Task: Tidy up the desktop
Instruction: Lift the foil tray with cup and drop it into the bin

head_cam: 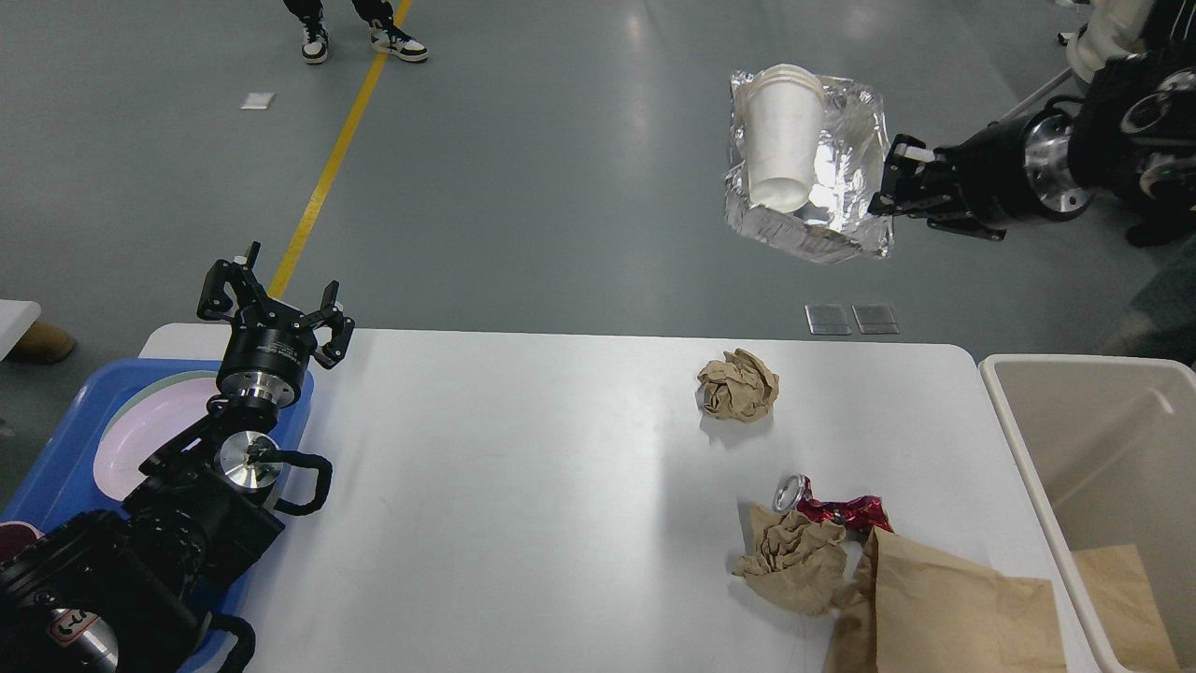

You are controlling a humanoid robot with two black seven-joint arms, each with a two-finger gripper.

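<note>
The white desktop (523,486) fills the lower view. High above its far right, my right gripper (889,192) is shut on the edge of a foil container (846,201) with a white paper cup (780,150) lying in it. On the desktop lie a crumpled brown paper ball (738,385), a crushed red can (836,509), a second crumpled paper wad (794,558) and a flat brown paper bag (944,612). My left gripper (273,304) stands open over the desktop's left end, holding nothing.
A blue tray (65,449) with a pink plate (149,430) sits at the left edge. A beige bin (1093,411) stands right of the desktop with brown paper inside. A person's feet (360,37) and an office chair (1084,93) are on the far floor.
</note>
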